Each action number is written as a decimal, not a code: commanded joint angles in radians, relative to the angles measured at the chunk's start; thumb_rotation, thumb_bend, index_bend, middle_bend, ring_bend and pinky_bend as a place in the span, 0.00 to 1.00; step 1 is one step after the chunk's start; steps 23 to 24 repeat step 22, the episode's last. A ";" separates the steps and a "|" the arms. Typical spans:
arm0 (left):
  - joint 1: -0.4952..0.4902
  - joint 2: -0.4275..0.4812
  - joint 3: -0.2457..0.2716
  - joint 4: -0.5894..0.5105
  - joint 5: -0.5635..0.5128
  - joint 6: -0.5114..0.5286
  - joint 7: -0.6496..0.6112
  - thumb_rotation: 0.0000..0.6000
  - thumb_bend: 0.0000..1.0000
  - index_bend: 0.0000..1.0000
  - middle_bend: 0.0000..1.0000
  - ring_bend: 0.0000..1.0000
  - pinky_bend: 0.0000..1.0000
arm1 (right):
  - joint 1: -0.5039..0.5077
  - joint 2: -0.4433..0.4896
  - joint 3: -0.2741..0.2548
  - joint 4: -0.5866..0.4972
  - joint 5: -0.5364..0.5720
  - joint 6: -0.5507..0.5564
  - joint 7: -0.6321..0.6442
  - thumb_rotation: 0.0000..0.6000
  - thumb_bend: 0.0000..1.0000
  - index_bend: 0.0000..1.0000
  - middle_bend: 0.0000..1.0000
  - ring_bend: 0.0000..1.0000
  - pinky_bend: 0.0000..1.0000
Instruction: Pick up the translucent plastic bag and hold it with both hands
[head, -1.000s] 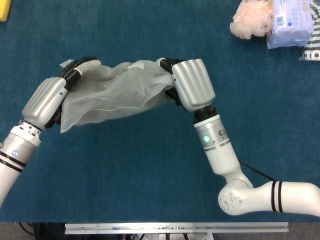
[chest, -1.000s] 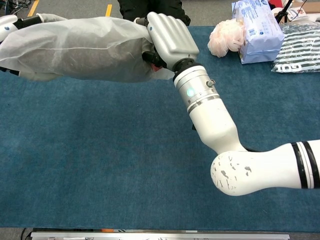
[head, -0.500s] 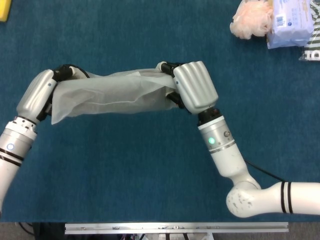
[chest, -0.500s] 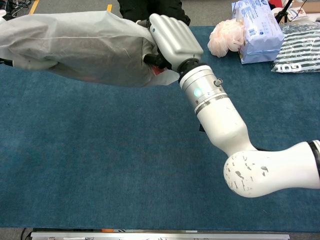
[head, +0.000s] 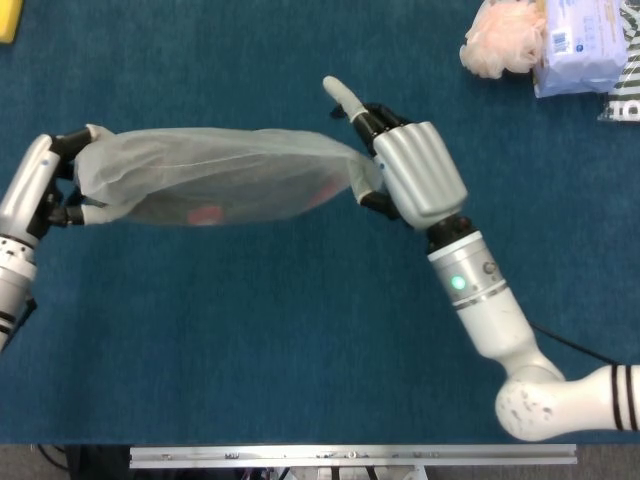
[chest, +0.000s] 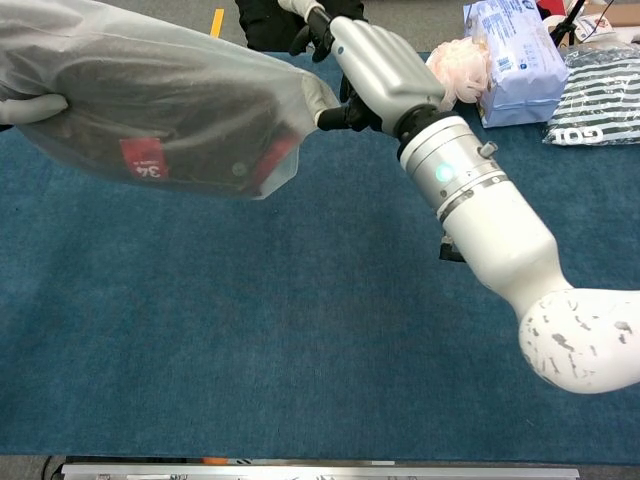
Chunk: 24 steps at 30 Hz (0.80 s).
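Note:
The translucent plastic bag (head: 215, 175) hangs stretched above the blue table between both hands, with dark and red contents showing through it (chest: 160, 110). My left hand (head: 45, 185) grips its left end, fingers wrapped around the edge. My right hand (head: 410, 170) holds the right end; one finger points up and away while the others pinch the bag. In the chest view the right hand (chest: 380, 70) is at the top centre, and only a fingertip of the left hand (chest: 30, 108) shows through the bag.
At the table's far right lie a peach fluffy bundle (head: 503, 38), a pale blue packet (head: 585, 45) and a striped bag (chest: 600, 95). A yellow object (head: 8, 18) sits at the far left corner. A person in dark clothes (chest: 290, 15) stands behind the table.
Both hands have risen and moved apart with the bag, pulling it taut and longer. The left hand slid to the left edge of the head view; the right moved right.

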<state>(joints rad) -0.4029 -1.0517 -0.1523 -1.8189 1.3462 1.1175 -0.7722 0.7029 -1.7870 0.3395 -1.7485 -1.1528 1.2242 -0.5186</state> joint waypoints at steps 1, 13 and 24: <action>0.011 0.009 0.000 0.006 0.008 0.010 -0.015 1.00 0.25 0.71 0.73 0.66 0.78 | -0.025 0.071 -0.021 -0.065 -0.021 0.010 -0.008 1.00 0.40 0.00 0.16 0.15 0.39; 0.045 0.038 -0.003 0.003 0.041 0.043 -0.090 1.00 0.25 0.71 0.72 0.66 0.78 | -0.160 0.351 -0.138 -0.199 -0.157 0.086 0.042 1.00 0.38 0.00 0.15 0.14 0.39; 0.062 0.067 -0.011 -0.029 0.072 0.077 -0.141 1.00 0.25 0.71 0.72 0.66 0.78 | -0.271 0.507 -0.209 -0.197 -0.269 0.171 0.162 1.00 0.38 0.00 0.15 0.14 0.39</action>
